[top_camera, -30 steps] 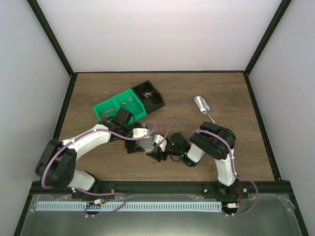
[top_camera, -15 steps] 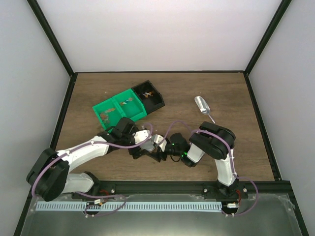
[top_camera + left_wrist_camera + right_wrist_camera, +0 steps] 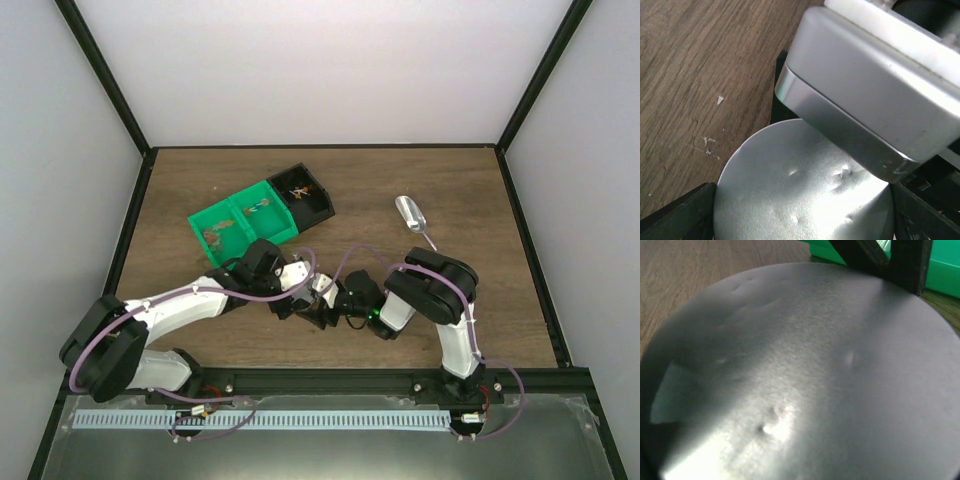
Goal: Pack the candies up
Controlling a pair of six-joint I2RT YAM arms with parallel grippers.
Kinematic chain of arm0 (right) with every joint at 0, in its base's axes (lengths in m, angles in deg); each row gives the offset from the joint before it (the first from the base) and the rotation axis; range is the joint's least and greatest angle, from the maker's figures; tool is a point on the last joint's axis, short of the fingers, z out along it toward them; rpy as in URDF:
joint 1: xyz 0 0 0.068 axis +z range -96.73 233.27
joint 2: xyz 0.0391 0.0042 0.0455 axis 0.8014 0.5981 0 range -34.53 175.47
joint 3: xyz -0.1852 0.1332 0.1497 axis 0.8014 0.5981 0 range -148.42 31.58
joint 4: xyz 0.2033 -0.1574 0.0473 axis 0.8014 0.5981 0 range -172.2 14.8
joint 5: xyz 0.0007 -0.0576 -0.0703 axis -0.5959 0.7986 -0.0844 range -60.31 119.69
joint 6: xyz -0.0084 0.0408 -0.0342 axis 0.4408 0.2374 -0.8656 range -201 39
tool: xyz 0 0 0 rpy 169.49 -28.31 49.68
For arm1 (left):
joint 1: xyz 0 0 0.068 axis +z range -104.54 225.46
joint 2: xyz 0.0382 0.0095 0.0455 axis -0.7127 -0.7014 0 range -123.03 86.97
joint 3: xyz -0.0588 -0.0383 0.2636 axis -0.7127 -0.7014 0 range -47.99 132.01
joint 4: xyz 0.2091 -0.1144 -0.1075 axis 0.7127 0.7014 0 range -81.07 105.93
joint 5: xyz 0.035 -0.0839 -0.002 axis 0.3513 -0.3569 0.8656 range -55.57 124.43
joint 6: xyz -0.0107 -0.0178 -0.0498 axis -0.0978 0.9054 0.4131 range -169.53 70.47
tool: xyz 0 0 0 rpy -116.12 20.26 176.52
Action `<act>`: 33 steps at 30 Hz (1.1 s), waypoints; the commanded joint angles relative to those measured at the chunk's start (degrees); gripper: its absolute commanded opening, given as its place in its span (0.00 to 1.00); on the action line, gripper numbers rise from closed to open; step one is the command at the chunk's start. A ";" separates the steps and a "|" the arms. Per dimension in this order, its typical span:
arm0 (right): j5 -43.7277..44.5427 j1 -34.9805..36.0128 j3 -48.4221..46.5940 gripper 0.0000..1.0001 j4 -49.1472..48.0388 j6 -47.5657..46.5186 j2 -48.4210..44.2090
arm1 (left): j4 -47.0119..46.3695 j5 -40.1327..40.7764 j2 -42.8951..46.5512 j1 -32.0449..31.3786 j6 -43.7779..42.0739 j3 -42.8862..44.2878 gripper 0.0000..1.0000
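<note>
Wooden counter [image 3: 480, 200], probably a lid [image 3: 800, 370] being twisted (candies [image 3: 214, 236] wait): left tool [image 3: 802, 220] straddles it, right tool [image 3: 322, 302] alongside; whether either grips, I cannot tell. Next: clamp squarely.

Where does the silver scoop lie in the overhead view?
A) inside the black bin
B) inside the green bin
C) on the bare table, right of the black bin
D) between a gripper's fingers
C: the scoop lies on the wooden table, off to the right of the black bin.
</note>
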 commanded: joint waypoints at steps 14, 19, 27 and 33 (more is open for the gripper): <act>-8.10 0.45 1.81 0.32 11.02 -2.42 0.92 | 19.35 -12.47 -7.69 5.31 -40.68 8.08 0.88; -8.40 0.45 1.91 0.32 11.39 -2.57 0.74 | 22.56 -9.73 -10.98 5.37 -52.82 10.83 0.88; -6.63 0.45 1.31 0.33 11.05 -1.52 1.18 | 23.91 -11.63 -14.81 9.48 -47.88 19.51 0.93; -5.77 0.45 1.39 0.72 7.96 0.39 1.44 | 22.88 -16.65 -13.71 9.55 -41.57 17.21 0.94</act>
